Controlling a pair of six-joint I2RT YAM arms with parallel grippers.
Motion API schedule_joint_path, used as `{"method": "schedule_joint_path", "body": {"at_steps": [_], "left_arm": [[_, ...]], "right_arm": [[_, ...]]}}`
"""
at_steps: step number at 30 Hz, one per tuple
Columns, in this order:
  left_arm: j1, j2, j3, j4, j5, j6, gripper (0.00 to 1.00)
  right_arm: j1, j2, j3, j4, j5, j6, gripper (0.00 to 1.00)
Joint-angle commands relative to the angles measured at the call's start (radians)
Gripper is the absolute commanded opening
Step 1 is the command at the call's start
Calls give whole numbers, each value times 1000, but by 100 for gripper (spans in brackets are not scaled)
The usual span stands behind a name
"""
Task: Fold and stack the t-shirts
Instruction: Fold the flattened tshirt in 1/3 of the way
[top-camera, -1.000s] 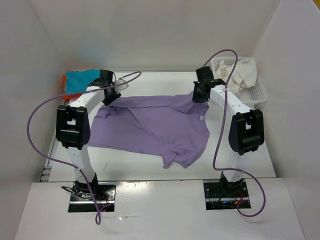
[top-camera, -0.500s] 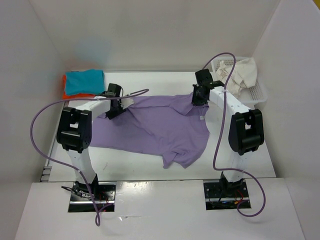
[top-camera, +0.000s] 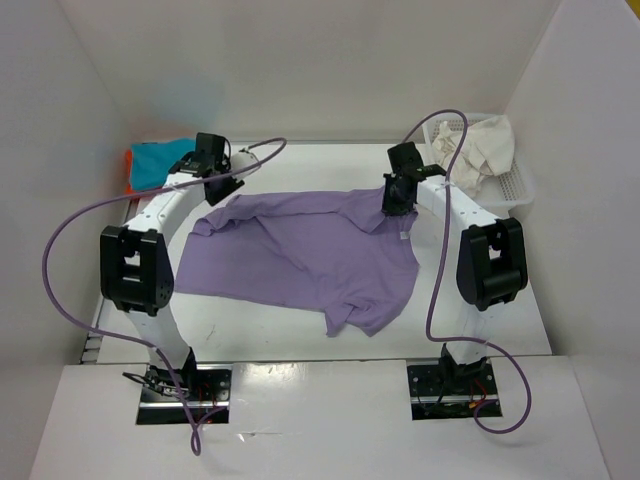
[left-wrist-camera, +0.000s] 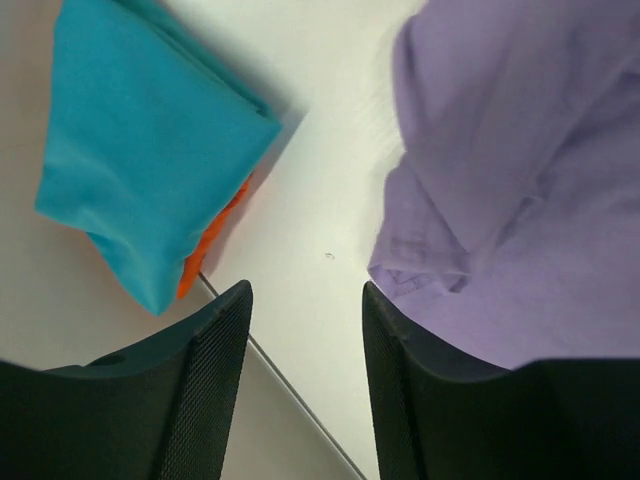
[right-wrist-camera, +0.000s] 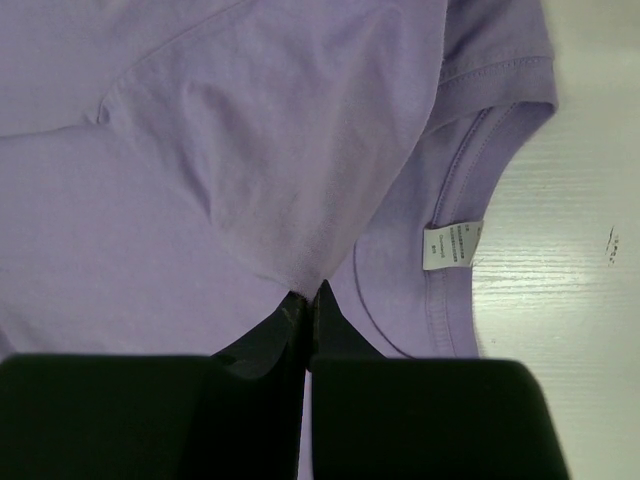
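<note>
Off to the left gripper's (left-wrist-camera: 305, 290) left, the teal-blue t-shirt (left-wrist-camera: 140, 150) sits folded on the orange t-shirt (left-wrist-camera: 215, 240), so two look done. That gripper had swung in over the sleeve a moment ago and has now backed out. Its fingers are apart with nothing between them, and the lavender t-shirt (top-camera: 310, 255) lies just to its right, spread on the worktop (top-camera: 260, 325). The right gripper (right-wrist-camera: 308, 298) hasn't budged and is clenched on cloth beside the collar. My guess is the fold hasn't really started. Beyond it, the off-white t-shirt (top-camera: 487, 145) waits in the mesh basket (top-camera: 515, 185).
</note>
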Motion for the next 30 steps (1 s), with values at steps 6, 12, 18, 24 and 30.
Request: {"method": "schedule_joint_path", "body": {"at_steps": [6, 12, 18, 24, 30], "left_arm": [[90, 184, 146, -82, 56, -100, 51], [99, 202, 127, -121, 131, -121, 51], [99, 202, 100, -121, 162, -144, 51], [99, 211, 110, -154, 151, -167, 46], [108, 261, 123, -197, 119, -176, 41]], "right_arm": [[10, -38, -12, 25, 20, -16, 0], [10, -38, -12, 14, 20, -16, 0], [10, -38, -12, 14, 20, -26, 0], [10, -38, -12, 5, 40, -26, 0], [10, -38, -21, 5, 40, -26, 0]]}}
